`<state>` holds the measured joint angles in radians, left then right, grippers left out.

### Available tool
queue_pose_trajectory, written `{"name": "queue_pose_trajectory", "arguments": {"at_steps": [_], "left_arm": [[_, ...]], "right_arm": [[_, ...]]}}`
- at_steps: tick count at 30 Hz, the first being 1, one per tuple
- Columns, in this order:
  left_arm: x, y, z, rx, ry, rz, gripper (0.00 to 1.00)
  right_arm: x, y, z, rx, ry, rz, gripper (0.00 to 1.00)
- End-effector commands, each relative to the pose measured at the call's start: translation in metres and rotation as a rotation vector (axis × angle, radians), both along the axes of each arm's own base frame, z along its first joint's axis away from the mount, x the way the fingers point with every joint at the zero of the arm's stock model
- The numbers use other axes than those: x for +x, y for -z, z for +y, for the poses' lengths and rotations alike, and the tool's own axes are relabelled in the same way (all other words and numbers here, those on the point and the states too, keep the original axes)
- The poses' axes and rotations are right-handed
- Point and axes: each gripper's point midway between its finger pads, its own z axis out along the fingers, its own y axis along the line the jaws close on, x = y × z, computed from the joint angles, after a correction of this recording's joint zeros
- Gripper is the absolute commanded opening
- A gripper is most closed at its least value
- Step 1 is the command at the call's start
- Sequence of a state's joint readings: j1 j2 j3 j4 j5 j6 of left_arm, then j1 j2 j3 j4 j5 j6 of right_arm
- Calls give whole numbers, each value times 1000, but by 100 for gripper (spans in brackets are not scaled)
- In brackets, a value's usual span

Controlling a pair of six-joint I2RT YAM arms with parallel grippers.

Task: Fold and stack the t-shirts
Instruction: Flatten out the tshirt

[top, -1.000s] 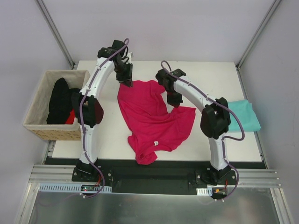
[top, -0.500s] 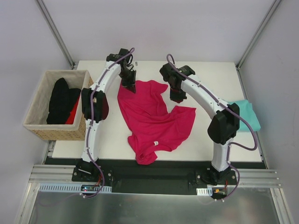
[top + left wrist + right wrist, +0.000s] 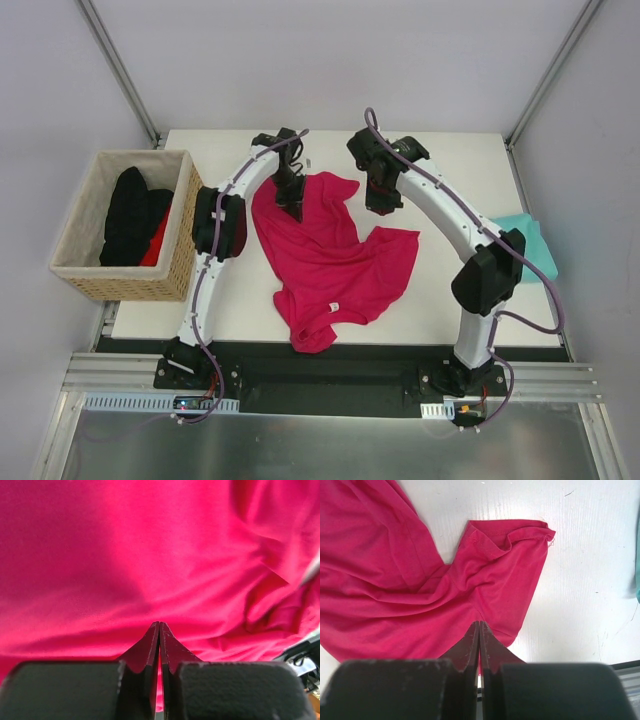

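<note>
The pink shirt point(image 3: 330, 265) lies crumpled at centre, collar nearest; the teal shirt point(image 3: 528, 240) waits at the right. At the far end the left gripper point(image 3: 294, 209) pinches cloth and the right gripper point(image 3: 381, 206) is closed but empty, raised well above the shirt.

White table point(image 3: 470, 165), matte, with a few small dark scuff marks in the right wrist view. Woven wicker basket point(image 3: 75, 272) just beside its left edge, open on top. Inside: black cloth point(image 3: 128, 215) heaped through the middle, a sliver of red cloth point(image 3: 152, 252) at its near right side, touching it. Black base plate point(image 3: 330, 375) along the table's near edge. Aluminium rail point(image 3: 110, 372) running crosswise beside the plate. White slotted cable duct point(image 3: 130, 403) near the left end. Brushed metal sheet point(image 3: 320, 445) nearest the camera. Pale grey walls on three sides. Thin metal struts slanting in the far corners, left point(image 3: 115, 65) and right point(image 3: 555, 70).
</note>
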<state>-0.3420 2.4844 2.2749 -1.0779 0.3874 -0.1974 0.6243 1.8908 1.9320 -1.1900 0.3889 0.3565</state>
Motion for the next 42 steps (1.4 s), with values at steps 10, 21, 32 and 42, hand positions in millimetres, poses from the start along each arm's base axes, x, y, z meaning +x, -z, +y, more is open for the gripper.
{"name": "queue_pose_trajectory", "arguments": {"at_steps": [10,21,32,42], "left_arm": [[-29,29,27,126,-36,119,0],[-69,35,47,205,-89,210,0],[-83,36,56,270,-208,244,0],[-90,39,48,254,-276,270,0]], "right_arm": [[-10,-36,-14,54,-17,-56,1],[-8,-31,-8,68,-41,-36,1],[-12,-17,-15,44,-52,13,1],[-9,-15,-20,44,-58,23,1]]}}
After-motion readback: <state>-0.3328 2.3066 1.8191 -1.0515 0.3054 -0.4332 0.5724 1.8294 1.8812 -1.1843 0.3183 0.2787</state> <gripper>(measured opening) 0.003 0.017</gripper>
